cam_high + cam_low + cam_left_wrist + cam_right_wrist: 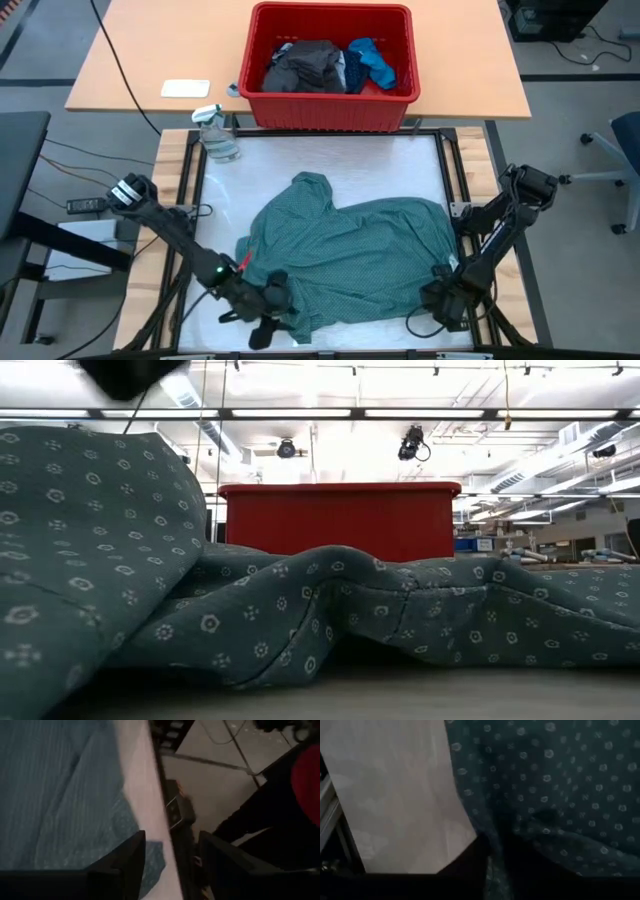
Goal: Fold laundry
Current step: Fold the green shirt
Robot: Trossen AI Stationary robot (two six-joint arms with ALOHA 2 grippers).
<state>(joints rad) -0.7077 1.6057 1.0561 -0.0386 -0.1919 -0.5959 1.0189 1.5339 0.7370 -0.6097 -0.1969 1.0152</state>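
Note:
The large teal-green dotted shirt [350, 250] lies crumpled on the white table mat [400, 160], bunched high at its near left in the low view [90, 540]. My left gripper [265, 325] is open at the shirt's near-left corner. The left wrist view shows its fingers apart [172, 865] over the mat's near edge, the shirt's hem [152, 860] beside one finger. My right gripper [445, 300] is closing on the shirt at its near-right corner [492, 865]. A dark grey piece [305, 65] and a bright blue piece [372, 62] lie in the red bin. My right gripper is about to pinch the shirt's edge [490, 840] at its near-right corner between its two fingers, a sliver of cloth showing between them. It comes from above, pointing steeply down. One layer or several, I cannot tell. The shirt lies on the mat around the fingers.
The red bin [330, 112] stands at the mat's far edge on the wooden table. A clear spray bottle [217, 135] sits at the mat's far-left corner. Bare mat shows left of the shirt [225, 200] and along its near side.

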